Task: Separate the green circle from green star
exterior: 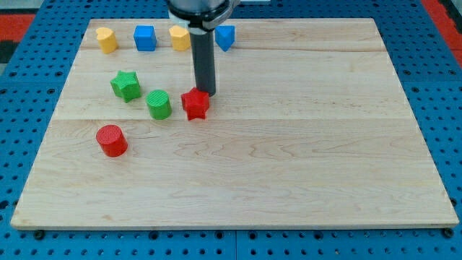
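Your green circle [159, 104] sits on the worktop [289, 166] toward the view's left, just beside the green star [125, 85], which lies up and to the view's left of it; a narrow gap shows between them, so they look apart, though only barely. Your tool here is a plain rod with nothing to open or close, and it holds nothing. Its tip [204, 93] rests at the upper edge of the red star [195, 104], apparently touching it, and to the view's right of the green circle.

Judge the circle as a small, light, rigid block that should slide easily on the smooth wood. Being round, it will likely roll off the rod if you press off-centre, so meet it squarely. The best contact looks to be its upper-left side, in the gap facing the star, driving it toward the view's bottom right. The red cylinder [111, 140] lies below-left, so steer away from it.
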`<state>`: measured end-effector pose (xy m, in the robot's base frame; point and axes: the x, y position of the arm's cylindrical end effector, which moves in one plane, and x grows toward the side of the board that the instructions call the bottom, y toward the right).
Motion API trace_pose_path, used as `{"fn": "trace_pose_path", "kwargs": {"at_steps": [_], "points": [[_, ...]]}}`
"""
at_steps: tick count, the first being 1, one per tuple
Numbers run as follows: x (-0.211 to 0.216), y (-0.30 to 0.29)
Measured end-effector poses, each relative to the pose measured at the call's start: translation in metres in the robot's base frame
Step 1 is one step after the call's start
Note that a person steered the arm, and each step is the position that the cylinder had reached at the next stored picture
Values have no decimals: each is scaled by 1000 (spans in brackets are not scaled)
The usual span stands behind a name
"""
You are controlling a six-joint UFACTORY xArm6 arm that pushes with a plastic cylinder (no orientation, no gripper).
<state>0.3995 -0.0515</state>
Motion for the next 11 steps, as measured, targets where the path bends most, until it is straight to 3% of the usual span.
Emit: {"fn": "trace_pose_path", "kwargs": {"at_steps": [1,3,6,8,10,11], "points": [[39,-43],[40,-58],[41,-162],[2,-123],[3,-64],[12,-93]]}}
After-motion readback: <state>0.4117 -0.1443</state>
